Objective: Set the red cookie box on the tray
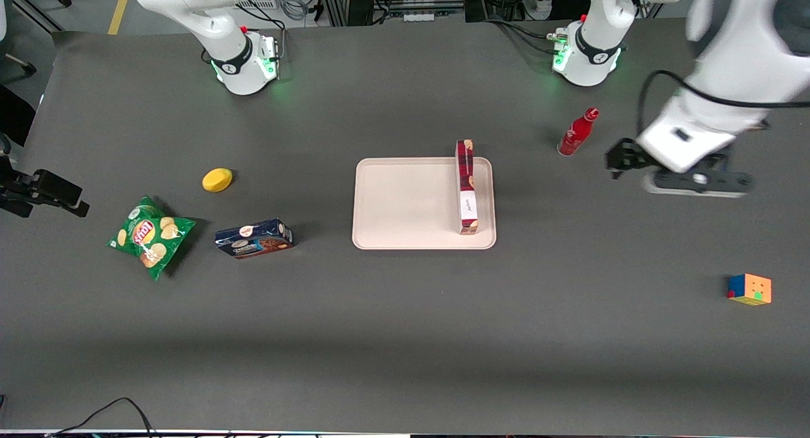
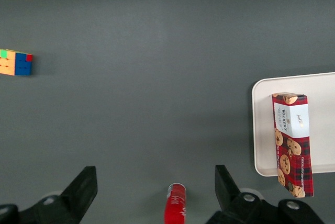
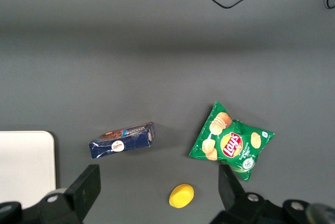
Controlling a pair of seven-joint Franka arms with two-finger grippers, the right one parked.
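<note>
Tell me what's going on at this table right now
The red cookie box stands on its long edge on the tray, along the rim nearest the working arm, one end poking slightly over the tray's rim. Nothing is holding it. The left arm's pincer is open and empty, up above the bare table near the red bottle, well away from the tray. The blue cookie box, chip bag, yellow object and puzzle cube sit untouched.

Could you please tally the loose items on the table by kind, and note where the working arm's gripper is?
Cookie boxes: 2, red cookie box, blue cookie box
Tray: 1
Red bottle: 1
Chip bag: 1
Yellow object: 1
Puzzle cube: 1
Total: 7
Gripper above the bottle, jaws open.
</note>
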